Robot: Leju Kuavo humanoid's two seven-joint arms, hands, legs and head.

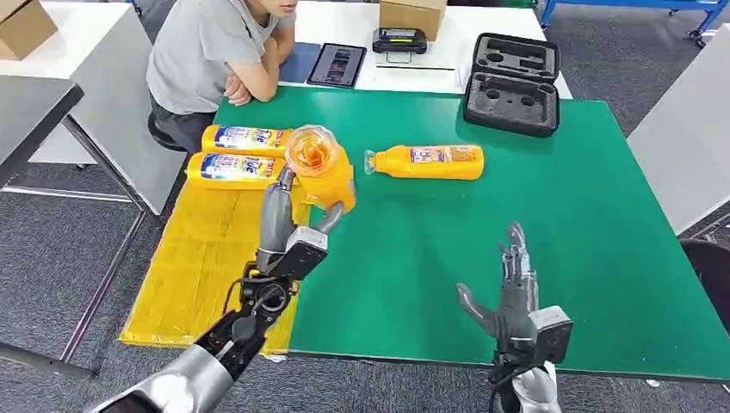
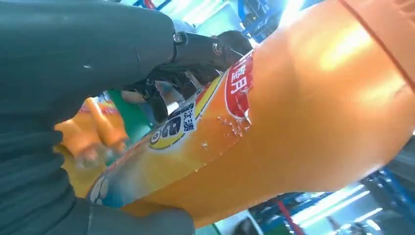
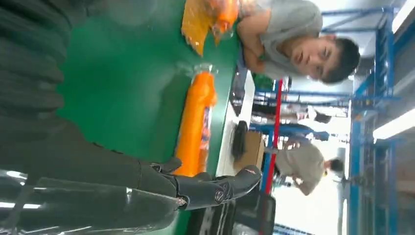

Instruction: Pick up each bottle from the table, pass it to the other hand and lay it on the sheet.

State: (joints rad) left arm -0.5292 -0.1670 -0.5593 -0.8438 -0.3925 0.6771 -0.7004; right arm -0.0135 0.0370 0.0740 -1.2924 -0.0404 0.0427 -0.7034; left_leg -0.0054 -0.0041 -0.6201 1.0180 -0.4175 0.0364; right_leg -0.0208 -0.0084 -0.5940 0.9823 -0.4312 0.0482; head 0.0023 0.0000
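We see a green tabletop (image 1: 534,215) with a yellow sheet (image 1: 202,267) spread over its left edge, grey carpet below and white tables behind, where a person in a grey shirt (image 1: 211,47) sits with folded arms. A black foam case (image 1: 512,82) sits at the far edge. Our left hand (image 1: 297,219) is raised over the border between sheet and green, gripping a bottle (image 1: 320,168) with its clear cap toward the camera. Our right hand (image 1: 512,297) hovers near the front edge, fingers spread, holding nothing. We count four orange bottles: the held one, two lying on the sheet (image 1: 245,153), and one lying on the green (image 1: 430,162).
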